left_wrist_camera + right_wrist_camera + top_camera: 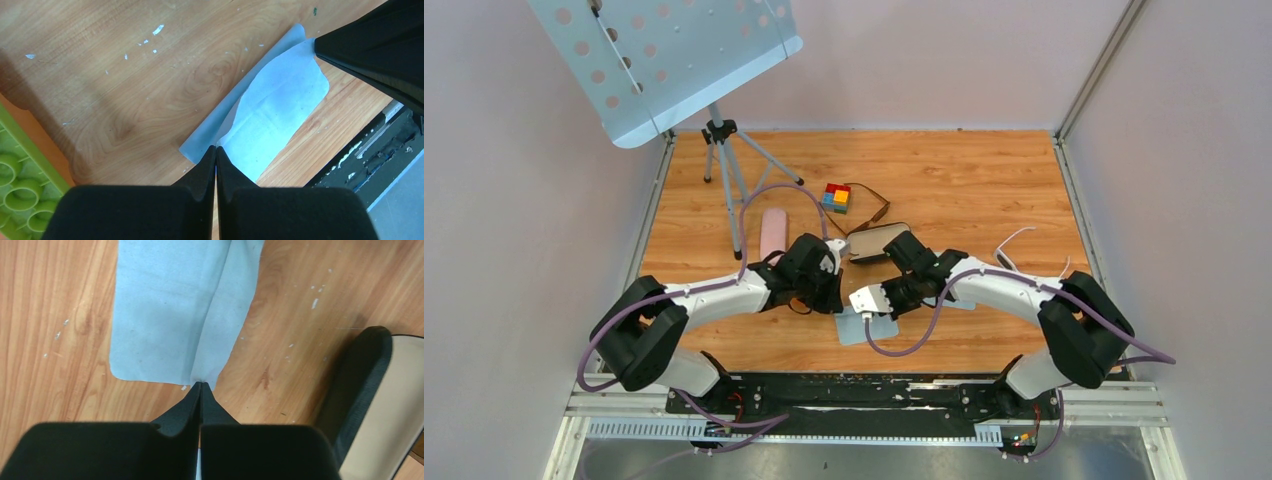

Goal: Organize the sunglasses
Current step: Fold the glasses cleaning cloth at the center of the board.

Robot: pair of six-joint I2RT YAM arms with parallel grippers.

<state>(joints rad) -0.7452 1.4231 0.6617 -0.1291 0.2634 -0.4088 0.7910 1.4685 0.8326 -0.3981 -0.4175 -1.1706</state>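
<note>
Cloth-folding looks like the step in hand: both claws meet over the blue cloth [864,330], low in the middle of the overhead view. The left claw [216,152] and the right claw [200,387] are each pressed fully together, apparently pinching the cloth's edge. The sunglasses [876,206] lie untouched on the table [984,170] above centre, just behind the open case [879,241]. Next, the cloth probably needs laying flat and releasing before either claw reaches for the sunglasses.

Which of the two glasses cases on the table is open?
The black case, right of the pink one: it lies open and its beige inside faces up. The pink case, beside the stand, is closed.
</note>
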